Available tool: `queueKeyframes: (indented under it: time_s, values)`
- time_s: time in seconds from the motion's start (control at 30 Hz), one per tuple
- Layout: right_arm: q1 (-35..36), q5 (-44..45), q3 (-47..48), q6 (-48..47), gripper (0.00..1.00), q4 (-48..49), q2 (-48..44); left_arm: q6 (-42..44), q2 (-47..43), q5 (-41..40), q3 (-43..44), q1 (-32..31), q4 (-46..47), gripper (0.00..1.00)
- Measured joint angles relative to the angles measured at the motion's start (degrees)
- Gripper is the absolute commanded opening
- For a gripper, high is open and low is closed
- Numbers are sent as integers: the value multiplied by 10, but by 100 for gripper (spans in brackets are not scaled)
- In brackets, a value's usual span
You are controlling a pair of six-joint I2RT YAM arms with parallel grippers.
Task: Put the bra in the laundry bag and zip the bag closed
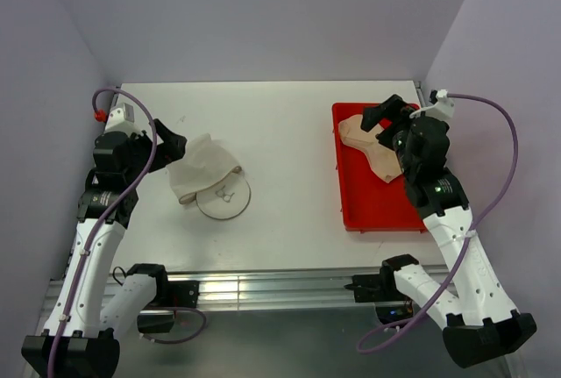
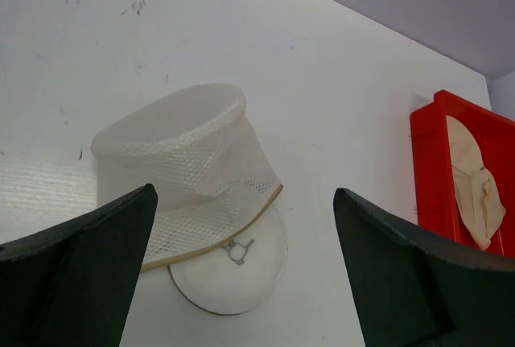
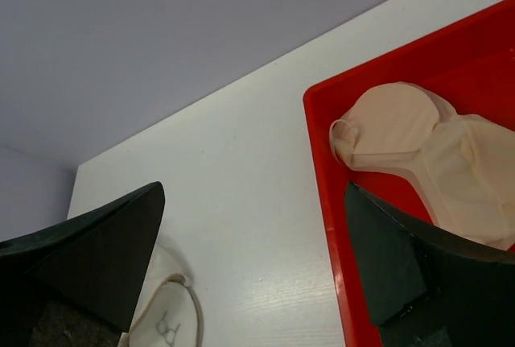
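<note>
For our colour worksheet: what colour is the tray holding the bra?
Red. The tray shows best in the right wrist view.

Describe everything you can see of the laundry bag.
The laundry bag is an off-white mesh drum with beige trim, lying on the table, left of centre. Its round face, printed with a small dark bra outline, lies flat, seemingly flapped open; the mesh body tilts over it. Nothing grips it.
</note>
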Motion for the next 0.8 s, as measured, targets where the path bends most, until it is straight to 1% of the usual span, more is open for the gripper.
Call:
queueKeyframes:
  time_s: [0.37, 0.57, 0.67, 0.8]
  values:
    - [-1, 44, 2, 10, 100, -59, 37, 0, 0, 9, 0, 0, 0, 99]
    - [-14, 37, 4, 40, 99, -85, 88, -1, 0, 19, 0, 0, 0, 99]
    - [-35, 25, -6, 65, 99, -87, 123, -2, 0, 26, 0, 0, 0, 99]
    - [-101, -6, -63, 107, 96, -73, 143, -10, 0, 38, 0, 0, 3, 99]
